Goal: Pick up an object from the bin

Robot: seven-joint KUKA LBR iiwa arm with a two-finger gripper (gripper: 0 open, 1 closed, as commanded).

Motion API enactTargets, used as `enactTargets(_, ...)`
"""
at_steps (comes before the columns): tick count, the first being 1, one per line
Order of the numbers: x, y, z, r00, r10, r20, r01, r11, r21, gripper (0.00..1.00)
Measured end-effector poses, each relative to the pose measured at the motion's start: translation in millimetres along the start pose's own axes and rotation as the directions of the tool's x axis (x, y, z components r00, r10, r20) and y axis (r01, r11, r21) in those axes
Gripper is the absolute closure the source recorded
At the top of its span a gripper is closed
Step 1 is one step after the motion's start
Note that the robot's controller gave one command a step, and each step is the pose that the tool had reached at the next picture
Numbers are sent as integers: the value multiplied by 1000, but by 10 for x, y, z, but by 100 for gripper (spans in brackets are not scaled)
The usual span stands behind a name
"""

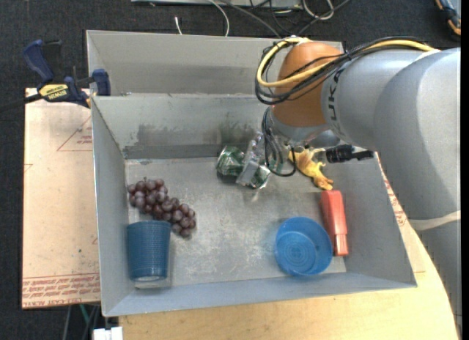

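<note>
Status, front of bin to back:

- Front row, all well clear of the pincer (256, 176). Blue ribbed cup (149, 252) is far off to its left-front, by the bin (110, 207) wall. Blue round lid (303, 246) lies flat to its right-front. Red tube (335, 220) lies just right of the lid, lengthwise along the right wall.
- Middle: bunch of purple grapes (161, 207) to the pincer's left, just behind the cup and touching its rim or nearly so. Nothing near it from the arm's side.
- Back: the pincer is down low near the bin floor, close to the back wall. A crumpled green-and-white wrapper (233, 163) sits right at its left side, touching or as good as. It could be a squashed can, too mangled to say. That's the closest item, so I'd judge it the pick target.
- Pincer state: can't tell whether it's wide or narrow. The wrist and the orange cover (308, 82) hang over it, and metal and wrapper blend together at the tip. Also can't confirm the wrapper is actually gripped.

Progress as I read it: the approach looks done and the arm is down at the target. Nothing is lifted, and every item sits on the bin floor. Left to do: confirm closure on the wrapper, then raise it clear of the bin.

Risk: crumpled foil may slip or deform when squeezed.
</note>
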State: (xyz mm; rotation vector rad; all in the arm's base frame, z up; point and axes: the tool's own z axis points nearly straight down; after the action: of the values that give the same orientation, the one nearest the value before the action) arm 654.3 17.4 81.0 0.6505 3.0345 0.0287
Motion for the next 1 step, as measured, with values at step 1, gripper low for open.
enactTargets(1,-18,12,-74,1000,-2,6,2,1000,-3,100)
